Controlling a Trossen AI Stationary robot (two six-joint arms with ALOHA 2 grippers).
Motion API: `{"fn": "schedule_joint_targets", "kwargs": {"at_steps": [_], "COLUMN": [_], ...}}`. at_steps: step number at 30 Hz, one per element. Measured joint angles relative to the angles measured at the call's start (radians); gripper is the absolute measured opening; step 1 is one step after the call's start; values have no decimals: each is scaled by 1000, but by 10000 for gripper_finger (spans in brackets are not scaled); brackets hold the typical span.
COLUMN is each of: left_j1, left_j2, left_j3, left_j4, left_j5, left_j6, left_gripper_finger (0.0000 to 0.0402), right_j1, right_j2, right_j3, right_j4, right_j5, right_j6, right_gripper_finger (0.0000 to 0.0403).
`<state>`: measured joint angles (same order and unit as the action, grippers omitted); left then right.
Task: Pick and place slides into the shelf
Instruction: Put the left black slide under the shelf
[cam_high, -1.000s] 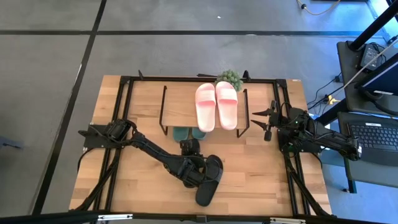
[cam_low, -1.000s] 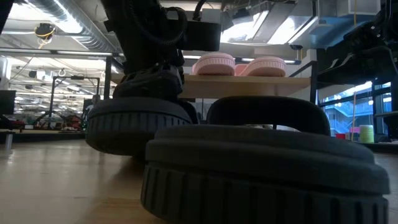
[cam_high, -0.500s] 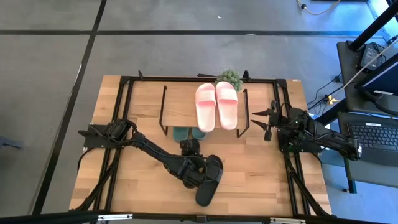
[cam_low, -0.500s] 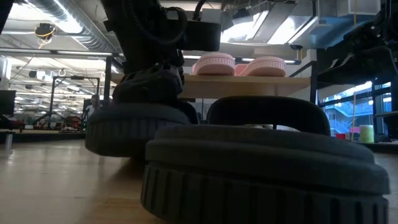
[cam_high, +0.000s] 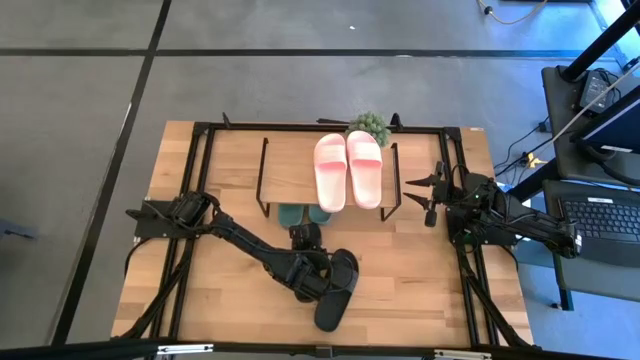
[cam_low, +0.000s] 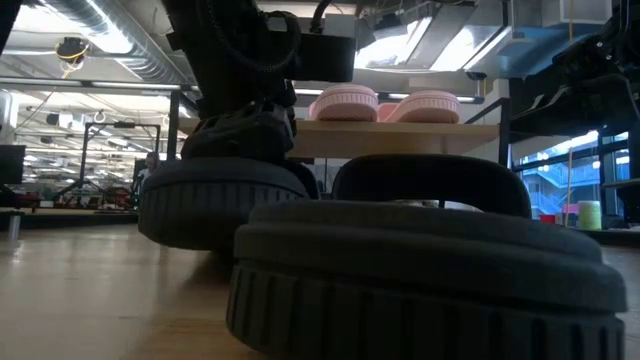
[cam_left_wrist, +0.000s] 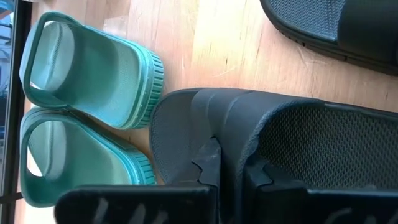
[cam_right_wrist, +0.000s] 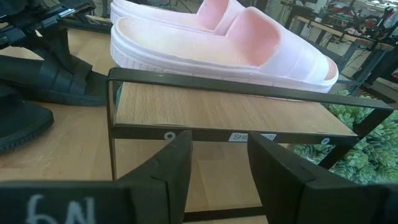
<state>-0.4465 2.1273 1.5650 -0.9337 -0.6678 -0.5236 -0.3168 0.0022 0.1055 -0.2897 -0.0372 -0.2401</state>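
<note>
Little has moved since the earlier frames: your left pincer (cam_high: 312, 277) keeps its place at the front middle of the worktop (cam_high: 420, 290), and the black slide (cam_low: 222, 197) it holds, which sat a touch lower half a second ago, is back at its former height; in the left wrist view your fingers (cam_left_wrist: 205, 163) are closed on the strap edge of that black slide; in the low view its sole appears just clear of the worktop, though I cannot be certain. Your second black slide (cam_high: 336, 290) lies flat on the worktop just beside the held one, nearer the front edge. The pink pair (cam_high: 348, 168) rests side by side on the top board of the shelf (cam_high: 285, 170), at its right half; the green pair (cam_left_wrist: 81, 130) lies under the shelf on the worktop, heels toward the left pincer. Your right pincer (cam_high: 428, 192) waits at the right end of the shelf, clear of it; its fingers (cam_right_wrist: 177, 163) stand apart and hold nothing. A small green plant (cam_high: 369, 124) sits behind the shelf.
</note>
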Motion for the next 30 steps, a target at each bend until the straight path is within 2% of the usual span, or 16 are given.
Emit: {"fn": "schedule_joint_targets", "kwargs": {"at_steps": [6,10,12,16,19,23,30], "left_j1": [-8,-41,-58,-75,-67,-29,42], "left_j2": [-5,-20,-24,-24,-24,-24,-24], "left_j3": [24,151,228,359,411,419,325], "left_j4": [-35,-162,-233,-273,-214,-97,195], "left_j5": [15,35,10,-63,-58,9,5], "left_j6": [1,2,15,94,149,224,436], "left_gripper_finger": [6,5,4,4,4,3,3], "right_j1": [0,0,0,0,0,0,0], "right_j2": [0,0,0,0,0,0,0], "right_j3": [0,0,0,0,0,0,0], "right_j4": [0,0,0,0,0,0,0], "right_j5": [0,0,0,0,0,0,0], "right_j6": [0,0,0,0,0,0,0], "right_gripper_finger": [157,157,157,157,157,157,157]}}
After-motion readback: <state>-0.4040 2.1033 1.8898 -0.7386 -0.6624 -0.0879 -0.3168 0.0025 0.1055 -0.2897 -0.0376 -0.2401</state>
